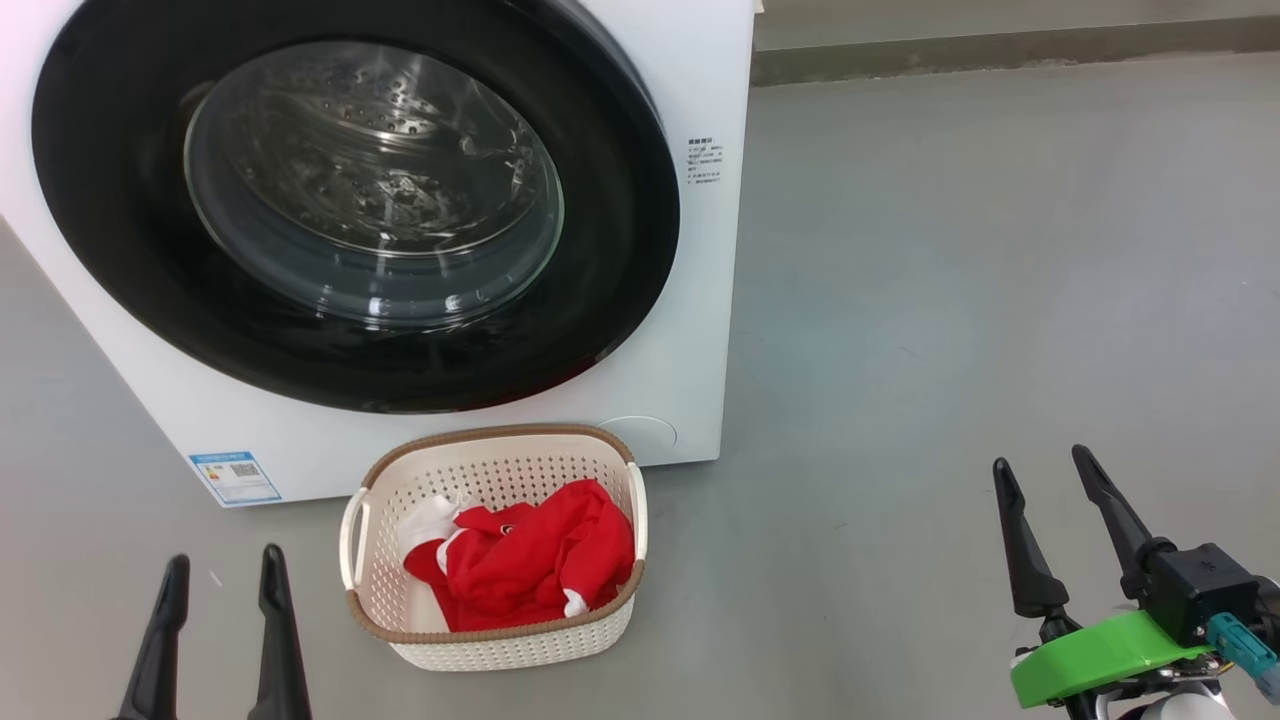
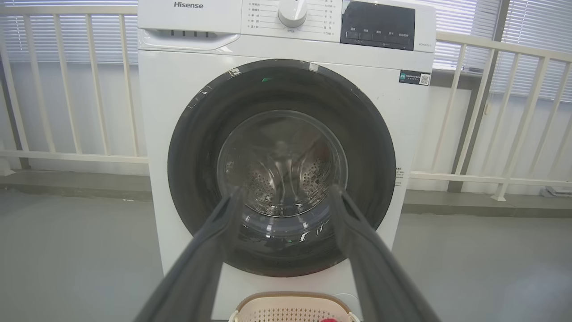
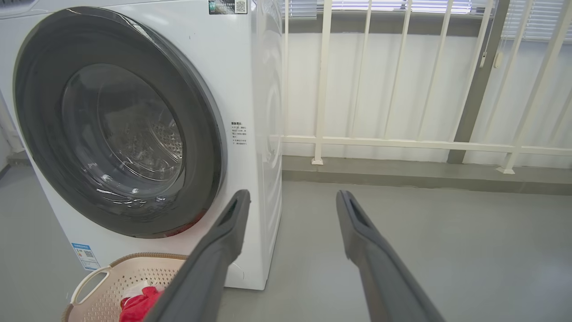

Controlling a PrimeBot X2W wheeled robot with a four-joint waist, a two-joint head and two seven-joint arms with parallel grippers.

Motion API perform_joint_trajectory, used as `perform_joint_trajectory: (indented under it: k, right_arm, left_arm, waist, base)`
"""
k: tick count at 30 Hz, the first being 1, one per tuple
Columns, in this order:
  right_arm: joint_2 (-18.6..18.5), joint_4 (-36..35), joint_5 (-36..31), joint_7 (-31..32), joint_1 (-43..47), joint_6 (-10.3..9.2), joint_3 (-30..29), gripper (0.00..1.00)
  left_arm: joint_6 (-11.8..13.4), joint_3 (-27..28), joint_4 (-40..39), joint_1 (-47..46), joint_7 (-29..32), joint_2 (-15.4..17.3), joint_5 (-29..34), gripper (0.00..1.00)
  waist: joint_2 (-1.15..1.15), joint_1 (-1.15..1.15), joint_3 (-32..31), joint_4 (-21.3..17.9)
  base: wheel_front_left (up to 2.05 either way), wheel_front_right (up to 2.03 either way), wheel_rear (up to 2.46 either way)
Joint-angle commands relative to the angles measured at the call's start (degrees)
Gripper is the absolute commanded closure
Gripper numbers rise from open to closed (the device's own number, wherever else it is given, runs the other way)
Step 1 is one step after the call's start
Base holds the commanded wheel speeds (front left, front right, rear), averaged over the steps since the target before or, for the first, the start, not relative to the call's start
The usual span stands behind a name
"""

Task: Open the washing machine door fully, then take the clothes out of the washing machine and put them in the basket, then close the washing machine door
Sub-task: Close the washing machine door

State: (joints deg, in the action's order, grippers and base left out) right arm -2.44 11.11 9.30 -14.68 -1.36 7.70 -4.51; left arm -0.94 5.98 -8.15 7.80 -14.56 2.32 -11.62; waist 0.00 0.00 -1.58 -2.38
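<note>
From the head camera I see the washing machine [image 1: 690,330] standing on the grey floor [image 1: 950,300], its white front facing me. The washing machine door [image 1: 370,185] lies against that front. It looks seated flush all round, though I cannot make out the latch from any of my angles. Through the glass bowl the perforated steel drum [image 1: 390,120] shows behind glare.

The basket [image 1: 500,640] sits on the floor just in front of the machine, below the door's lower edge and right of the blue label sticker [image 1: 235,477]. The clothes [image 1: 530,560] lie inside it, a bundled red heap toward its right side, with a small white piece [image 1: 430,520] at the heap's left.

My left gripper [image 1: 225,556] hangs at the lower left, near the basket's left handle and apart from it. Its fingers are spread with nothing between them. My right gripper [image 1: 1041,458] is at the lower right, well away from the basket over bare floor, jaws likewise wide and holding nothing. The right wrist camera shows a white railing [image 3: 402,144] beyond the machine.
</note>
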Motion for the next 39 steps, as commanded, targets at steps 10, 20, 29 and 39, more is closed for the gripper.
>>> perform_joint_trajectory:
  k: [10, 20, 29, 39]
  right_arm:
    - [-0.43, -0.71, -2.23, -0.32, -2.09, -0.21, 0.36, 0.00]
    - [-0.43, -0.72, -2.11, -0.32, -2.03, -0.21, 0.34, 0.00]
    - [-0.43, -0.63, -1.90, -0.32, -1.89, -0.21, 0.51, 0.00]
    - [-0.43, -0.52, -1.75, -0.32, -1.66, -0.21, 0.65, 0.00]
  left_arm:
    - [1.25, 2.02, -0.19, -0.60, -0.44, 0.55, 0.04, 0.00]
    - [1.50, 2.05, 0.84, -0.38, -0.44, 0.55, -0.18, 0.00]
    - [1.33, 1.60, 2.24, 0.04, -0.44, 0.62, 0.00, 0.00]
    - [1.37, 0.34, 4.90, 0.39, 1.66, 1.71, 1.02, 0.00]
  waist:
    - [0.00, 0.00, 0.11, 0.26]
    - [0.00, 0.00, -0.32, 0.25]
    - [0.00, 0.00, -0.97, 0.32]
    - [0.00, 0.00, -0.89, 0.14]
  base:
    - [0.00, 0.00, 0.00]
    - [0.00, 0.00, 0.00]
    - [0.00, 0.00, 0.00]
    - [0.00, 0.00, 0.00]
